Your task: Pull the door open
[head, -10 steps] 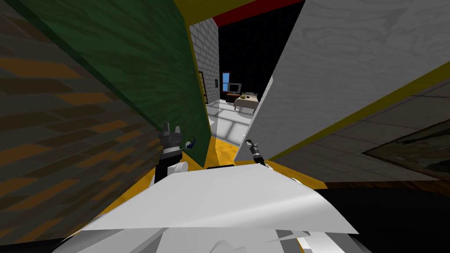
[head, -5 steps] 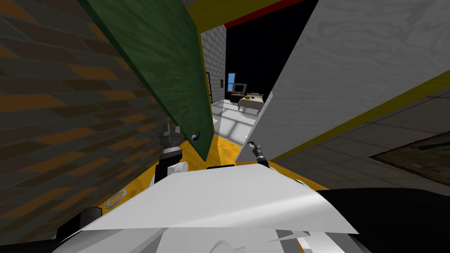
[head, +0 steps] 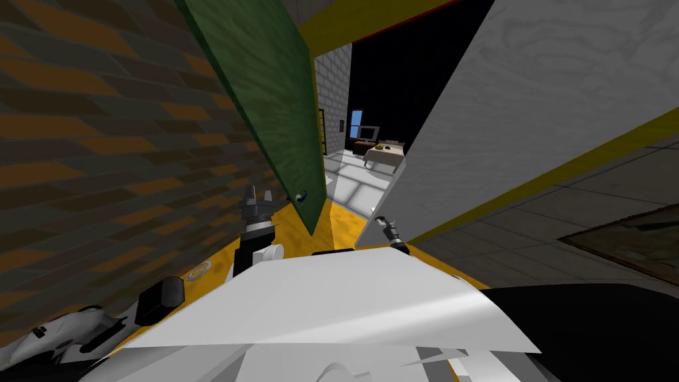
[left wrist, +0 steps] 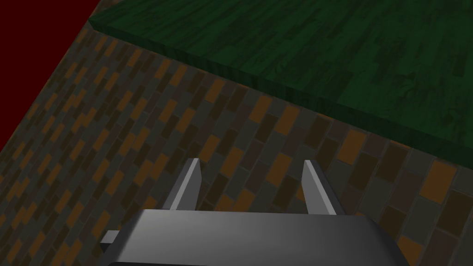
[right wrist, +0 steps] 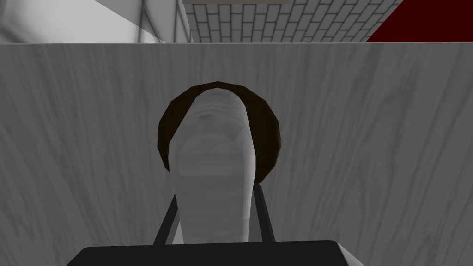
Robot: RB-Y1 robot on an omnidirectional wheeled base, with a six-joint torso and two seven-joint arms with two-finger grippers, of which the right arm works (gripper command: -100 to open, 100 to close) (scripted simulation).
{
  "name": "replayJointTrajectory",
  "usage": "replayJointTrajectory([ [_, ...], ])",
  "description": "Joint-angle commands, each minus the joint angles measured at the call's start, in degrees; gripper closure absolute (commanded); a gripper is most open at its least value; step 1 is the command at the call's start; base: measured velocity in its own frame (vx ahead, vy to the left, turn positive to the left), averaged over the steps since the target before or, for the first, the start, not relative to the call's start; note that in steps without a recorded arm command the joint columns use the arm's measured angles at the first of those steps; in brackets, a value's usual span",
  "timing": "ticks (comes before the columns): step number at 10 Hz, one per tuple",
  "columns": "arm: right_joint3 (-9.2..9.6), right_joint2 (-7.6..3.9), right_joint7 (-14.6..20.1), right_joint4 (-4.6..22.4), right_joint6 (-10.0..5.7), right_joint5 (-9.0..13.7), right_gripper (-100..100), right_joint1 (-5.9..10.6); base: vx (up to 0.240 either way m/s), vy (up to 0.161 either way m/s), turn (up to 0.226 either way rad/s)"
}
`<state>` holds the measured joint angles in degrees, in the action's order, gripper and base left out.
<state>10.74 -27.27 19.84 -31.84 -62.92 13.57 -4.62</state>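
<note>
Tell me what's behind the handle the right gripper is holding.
Behind the handle sits a dark brown round plate, flat on the grey wood-grain door. The handle covers the plate's middle, so their joint is hidden. The right gripper clamps the handle.

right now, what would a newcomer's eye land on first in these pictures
The grey wood-grain door on my right stands out first, with the right gripper shut on its pale handle over a dark round plate. On my left a dark green door stands by the brick wall, where the left gripper points with open fingers. Between the doors a table shows far off.
</note>
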Motion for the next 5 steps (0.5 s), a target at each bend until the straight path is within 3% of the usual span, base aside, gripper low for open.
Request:
replayJointTrajectory([
  [1, 1.1, -1.13, 1.11, -0.64, -1.97, -0.03, 100, -1.75, -0.203, -0.073, 0.2],
  [4, 2.46, -2.36, 2.35, -0.46, -4.49, -0.12, 100, -3.28, -0.218, -0.056, 0.132],
  [5, 2.2, -2.18, 2.17, -0.17, -3.72, -0.13, 100, -2.58, -0.088, -0.021, 0.01],
])
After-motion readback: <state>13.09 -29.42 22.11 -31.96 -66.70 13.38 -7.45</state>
